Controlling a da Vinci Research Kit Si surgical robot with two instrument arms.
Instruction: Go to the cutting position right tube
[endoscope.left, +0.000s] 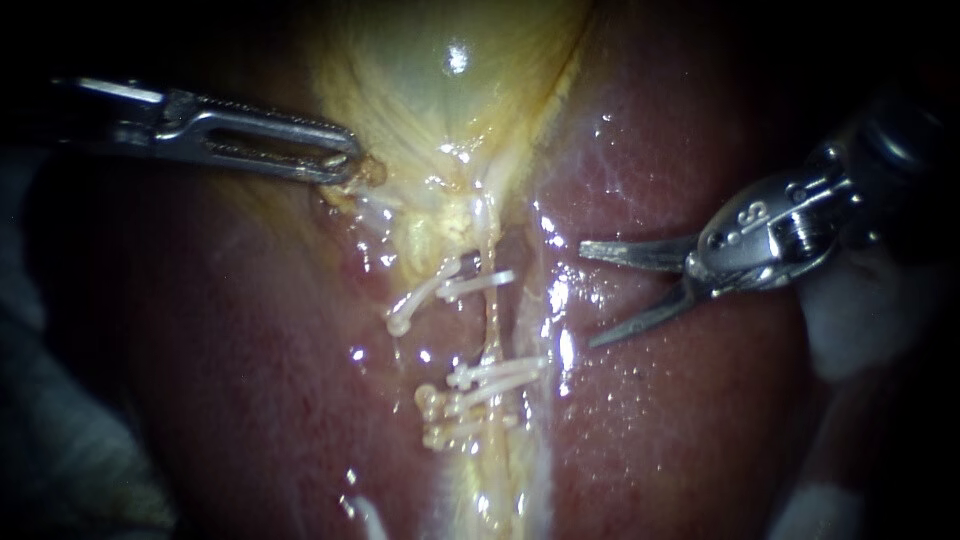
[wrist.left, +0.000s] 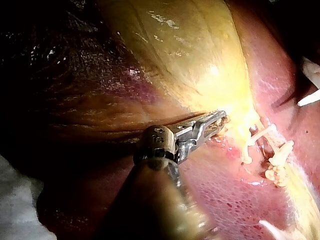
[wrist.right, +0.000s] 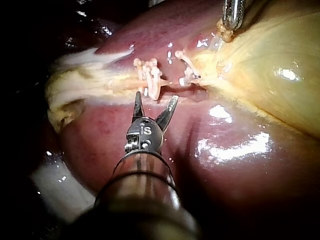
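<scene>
Jaws of right instrument gape wide, pointing toward clips; left instrument grips gallbladder.

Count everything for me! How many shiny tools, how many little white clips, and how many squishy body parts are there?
Instruments: 2, the left instrument and the right instrument
White clips: 5, two upper clips and three lower clips
Organs: 2, the gallbladder and the liver
Total: 9
</scene>
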